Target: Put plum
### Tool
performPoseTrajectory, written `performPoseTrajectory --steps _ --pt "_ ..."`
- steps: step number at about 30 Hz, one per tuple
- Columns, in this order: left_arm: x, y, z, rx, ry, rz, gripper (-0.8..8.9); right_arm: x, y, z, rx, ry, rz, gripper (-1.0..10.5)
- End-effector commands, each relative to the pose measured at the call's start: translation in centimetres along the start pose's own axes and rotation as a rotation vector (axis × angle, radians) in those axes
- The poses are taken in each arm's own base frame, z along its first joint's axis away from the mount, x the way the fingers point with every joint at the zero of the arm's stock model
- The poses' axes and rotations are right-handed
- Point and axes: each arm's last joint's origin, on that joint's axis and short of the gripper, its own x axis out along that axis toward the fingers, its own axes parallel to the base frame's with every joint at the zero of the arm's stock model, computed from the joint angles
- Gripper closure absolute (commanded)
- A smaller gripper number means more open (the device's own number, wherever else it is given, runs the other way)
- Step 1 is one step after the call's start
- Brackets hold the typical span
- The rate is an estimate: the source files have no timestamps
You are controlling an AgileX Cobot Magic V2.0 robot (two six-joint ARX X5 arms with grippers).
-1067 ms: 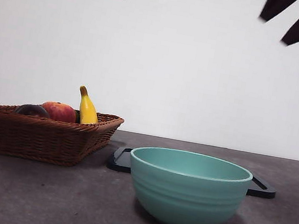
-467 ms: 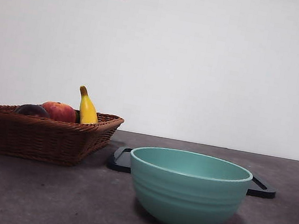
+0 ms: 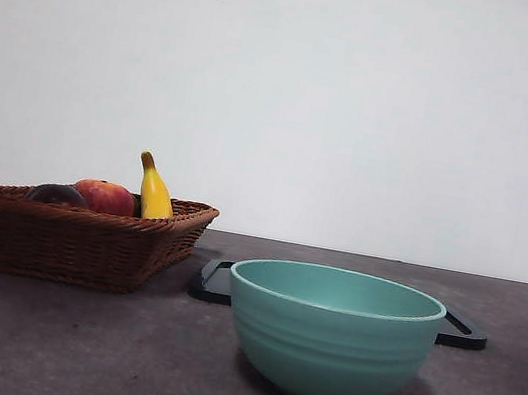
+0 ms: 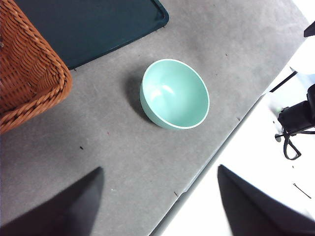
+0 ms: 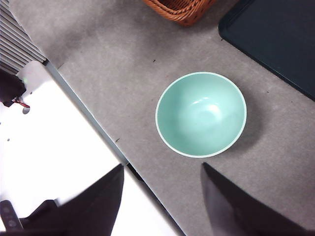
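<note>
**A:** What sits nearest in the front view?

**B:** A teal bowl [image 3: 331, 332], low and right of centre, with a dark tray [image 3: 462, 332] lying flat behind it.

**A:** And the plum?

**B:** The plum [image 3: 57, 194] lies in the wicker basket [image 3: 69, 241] at middle left, touching a red-orange fruit [image 3: 105, 196]; a banana [image 3: 152, 191] stands up behind them.

**A:** The arms?

**B:** Both high above the table. The left gripper [image 4: 157, 199] has its jaws spread wide with nothing between them; the right gripper [image 5: 162, 201] likewise, parted and holding nothing.
</note>
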Motion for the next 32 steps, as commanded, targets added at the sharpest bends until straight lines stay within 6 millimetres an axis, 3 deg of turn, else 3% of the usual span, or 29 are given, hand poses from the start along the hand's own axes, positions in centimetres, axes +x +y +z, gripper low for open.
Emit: performPoseTrajectory --steps 1,3,32 --pt "-0.08 -0.1 0.3 0.025 -0.006 -0.005 6.69 -0.22 0.22 0.39 -0.021 -0.014 0.007 8.3" --pt "-0.08 -0.1 0.3 0.025 -0.006 -0.005 8.01 -0.22 0.22 0.39 -0.023 -0.014 0.007 9.4" --pt "-0.08 -0.1 0.29 0.024 -0.005 -0.004 8.06 -0.26 0.24 0.41 -0.025 -0.018 0.007 9.4"
